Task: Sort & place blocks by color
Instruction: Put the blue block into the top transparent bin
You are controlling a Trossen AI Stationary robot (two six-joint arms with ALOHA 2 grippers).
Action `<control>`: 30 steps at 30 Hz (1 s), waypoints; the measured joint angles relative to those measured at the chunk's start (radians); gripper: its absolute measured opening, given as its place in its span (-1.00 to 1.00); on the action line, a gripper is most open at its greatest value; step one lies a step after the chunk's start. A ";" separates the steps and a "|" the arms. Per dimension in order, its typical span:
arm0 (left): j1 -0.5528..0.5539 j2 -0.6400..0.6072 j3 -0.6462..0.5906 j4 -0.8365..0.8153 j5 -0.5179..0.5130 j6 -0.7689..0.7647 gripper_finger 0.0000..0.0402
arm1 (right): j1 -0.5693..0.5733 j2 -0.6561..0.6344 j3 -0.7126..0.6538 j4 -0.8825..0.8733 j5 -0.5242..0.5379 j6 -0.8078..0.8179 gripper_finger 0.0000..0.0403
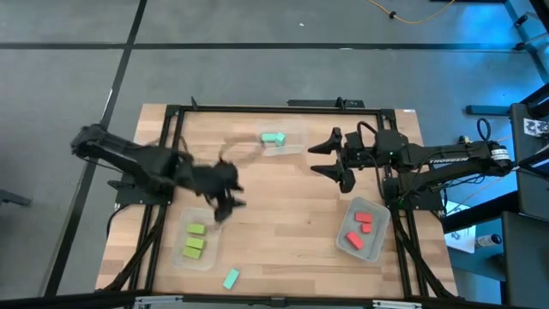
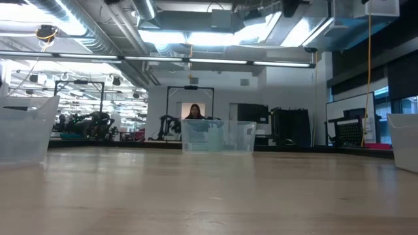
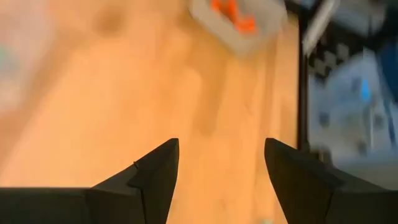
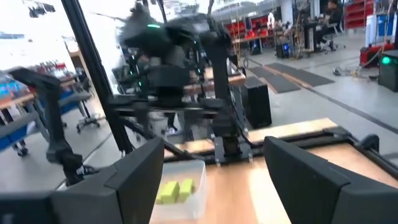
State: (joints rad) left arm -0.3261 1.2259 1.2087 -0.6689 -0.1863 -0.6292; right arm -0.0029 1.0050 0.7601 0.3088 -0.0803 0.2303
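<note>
- The blocks are judged to be light, rigid and smooth-faced; no crushing risk is expected, but a loose pinch may let one slip.
- Each block is best taken across its two short sides, with the fingers lowered squarely so that the block is not tipped.
- Three green blocks (image 1: 195,241) are seen lying in the tub (image 1: 208,261) at the near left of the table (image 1: 283,219).
- Three red blocks (image 1: 359,227) are seen lying in the tub (image 1: 378,242) at the near right.
- Teal blocks (image 1: 273,137) are seen in the tub (image 1: 292,148) at the far middle; their number cannot be told.
- One teal block (image 1: 231,277) is left loose on the table at the near edge, just beside the green tub and outside every tub. It is judged to be what remains to be sorted.
- The left gripper (image 1: 230,204) is held above the table just beyond the green tub. Its fingers (image 3: 155,171) are spread wide, and nothing is pinched or touched; only bare wood shows between them in the left wrist view.
- The right gripper (image 1: 324,158) is held above the table between the teal tub and the red tub. Its fingers (image 4: 140,171) are spread, and nothing is held between them.
- In the low view, a person (image 2: 194,112) is seen in the room behind the table, well apart from both arms.
</note>
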 joint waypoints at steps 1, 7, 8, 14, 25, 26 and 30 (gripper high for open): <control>-0.039 0.044 0.040 -0.037 0.009 -0.023 0.14 | 0.000 0.000 0.000 -0.014 0.000 -0.002 0.38; -0.249 0.330 0.280 -0.153 0.012 -0.249 0.14 | 0.000 0.000 0.000 -0.088 0.000 -0.032 0.38; -0.276 0.382 0.321 -0.166 0.007 -0.302 0.14 | 0.000 0.000 0.000 -0.097 0.000 -0.031 0.38; -0.387 0.669 0.548 -0.260 0.033 -0.558 0.14 | 0.000 0.000 0.000 -0.113 0.000 -0.033 0.38; -0.413 0.955 0.704 -0.417 0.187 -0.915 0.14 | 0.000 0.000 0.000 -0.113 0.000 -0.031 0.38; -0.412 0.962 0.704 -0.420 0.189 -0.929 0.14 | 0.000 0.000 0.000 -0.113 0.000 -0.031 0.38; -0.412 0.974 0.701 -0.420 0.147 -0.973 0.14 | 0.000 0.000 0.000 -0.112 0.000 -0.031 0.38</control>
State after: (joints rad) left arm -0.7384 2.2002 1.9094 -1.0894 -0.0393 -1.6026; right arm -0.0032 1.0054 0.7601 0.1970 -0.0807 0.1997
